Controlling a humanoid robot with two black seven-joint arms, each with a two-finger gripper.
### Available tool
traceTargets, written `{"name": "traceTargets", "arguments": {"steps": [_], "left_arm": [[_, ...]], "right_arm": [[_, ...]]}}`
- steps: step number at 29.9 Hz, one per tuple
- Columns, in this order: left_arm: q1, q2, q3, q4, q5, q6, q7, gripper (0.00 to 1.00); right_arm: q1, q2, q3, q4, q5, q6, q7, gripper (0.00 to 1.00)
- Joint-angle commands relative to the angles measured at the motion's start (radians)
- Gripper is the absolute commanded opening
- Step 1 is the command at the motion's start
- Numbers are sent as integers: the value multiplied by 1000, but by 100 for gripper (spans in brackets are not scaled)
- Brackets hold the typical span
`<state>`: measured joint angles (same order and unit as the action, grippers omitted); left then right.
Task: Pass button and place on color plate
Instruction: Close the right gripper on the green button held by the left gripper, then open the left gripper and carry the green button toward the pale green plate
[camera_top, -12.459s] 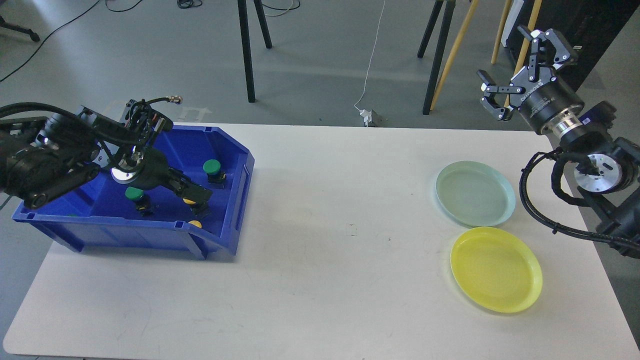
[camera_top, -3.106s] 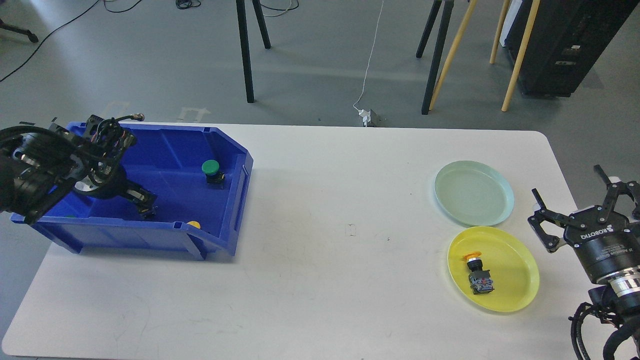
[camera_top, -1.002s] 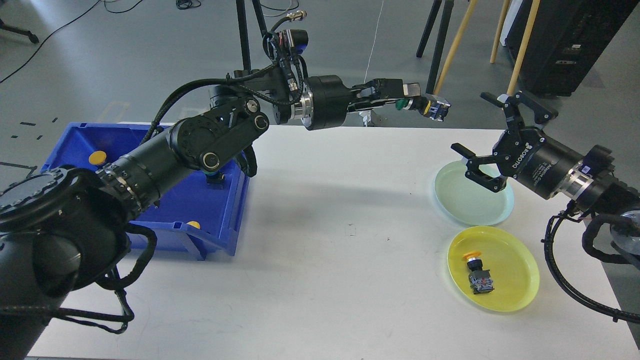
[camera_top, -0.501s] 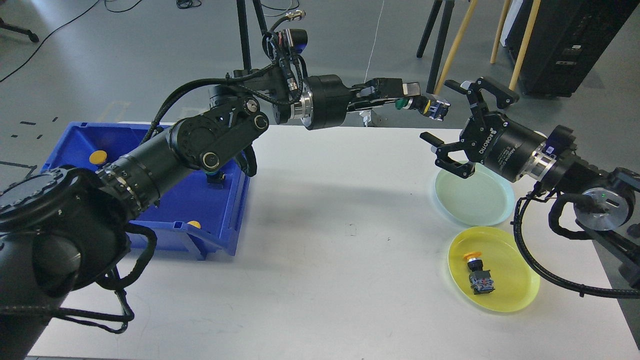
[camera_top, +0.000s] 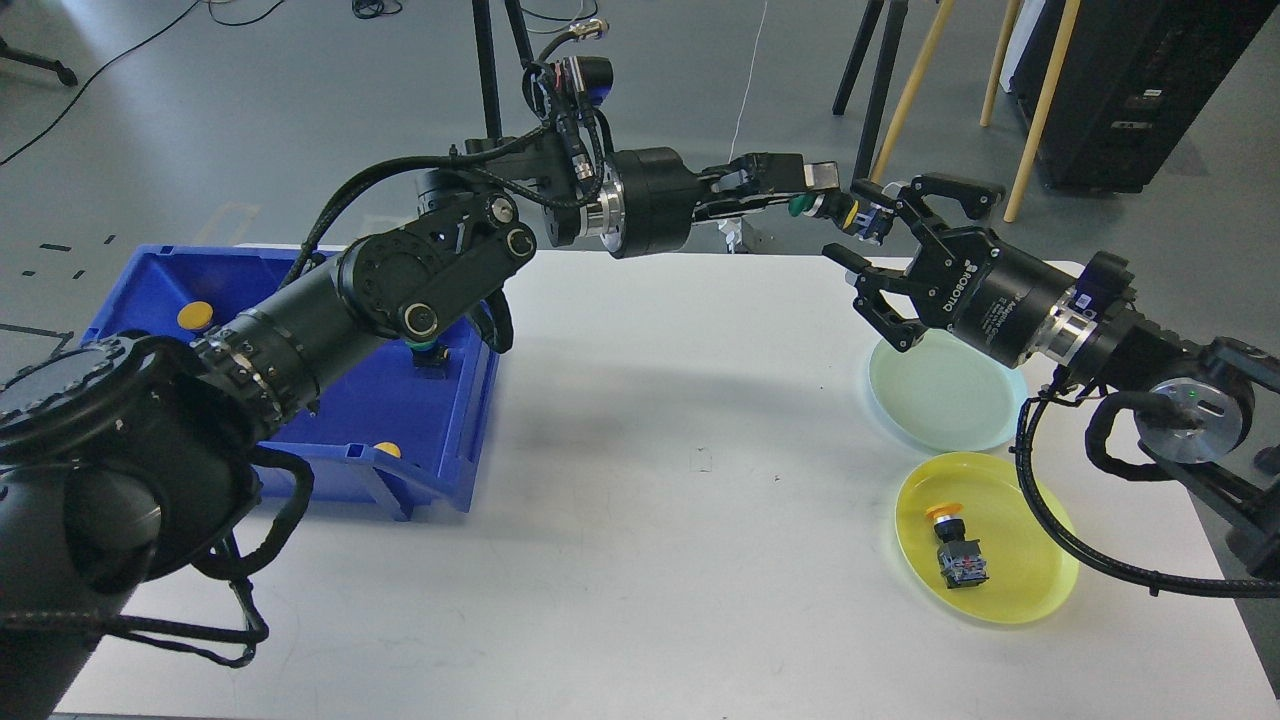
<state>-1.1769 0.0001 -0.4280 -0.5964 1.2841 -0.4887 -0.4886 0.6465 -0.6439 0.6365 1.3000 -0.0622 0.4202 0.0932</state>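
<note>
While the left gripper (camera_top: 815, 190) pinches a green-capped push button (camera_top: 838, 208) high above the far side of the table (camera_top: 620, 560), the right gripper (camera_top: 890, 240) sits just beside it with its fingers spread wide, one finger (camera_top: 945, 188) above the button's body and the other (camera_top: 885, 320) below and nearer. The button lies roughly level, its long axis running left to right: the green cap is tucked between the left fingers, and the yellow collar and blue-grey contact block point right, straight into the open mouth of the right gripper. That alignment is what the handover depends on; I judge the block to be at or just inside the gap between the right fingers, though whether they touch it cannot be told. The next move probably calls for the right fingers to close on the block before the left ones let go. Below the right arm on the table's right side lies the pale green plate (camera_top: 945, 395), the likely goal for this button, and nearer is the yellow plate (camera_top: 1010, 500) already holding a yellow-capped button (camera_top: 952, 548). At the left stands the blue bin (camera_top: 400, 470) with more buttons.
</note>
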Motion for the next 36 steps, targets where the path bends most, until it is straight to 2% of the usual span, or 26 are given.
{"name": "traceTargets", "arguments": {"steps": [1,3,12,14,16,17,18,28,30,33,36], "left_arm": [[-1,0,-2,0,0,0,0,17],[-1,0,-3,0,0,0,0,17],[-1,0,-5,0,-2,0,0,19],[0,0,-6,0,-9,0,0,28],[2,0,-8,0,-20,0,0,48],[2,0,-9,3,-25,0,0,55],[3,0,-9,10,-32,0,0,59],[5,0,-9,17,-66,0,0,70],[5,0,-9,18,-80,0,0,70],[8,0,-9,18,-95,0,0,71],[8,0,-9,18,-101,0,0,71]], "right_arm": [[2,10,2,-10,-1,0,0,7],[2,9,2,-11,-1,-1,-1,1],[1,0,6,-10,4,-3,-3,1],[-1,0,9,-10,4,-3,-3,1],[-1,0,11,-10,4,-3,-3,1],[-2,0,11,-10,5,-5,-3,1],[-2,0,12,-10,5,-5,-3,1],[-34,-5,68,-19,15,-17,-3,0],[-54,-7,87,-71,13,-40,-3,0],[-59,-2,72,-226,-17,-109,-3,0],[-57,9,52,-365,-141,-194,3,0]]}}
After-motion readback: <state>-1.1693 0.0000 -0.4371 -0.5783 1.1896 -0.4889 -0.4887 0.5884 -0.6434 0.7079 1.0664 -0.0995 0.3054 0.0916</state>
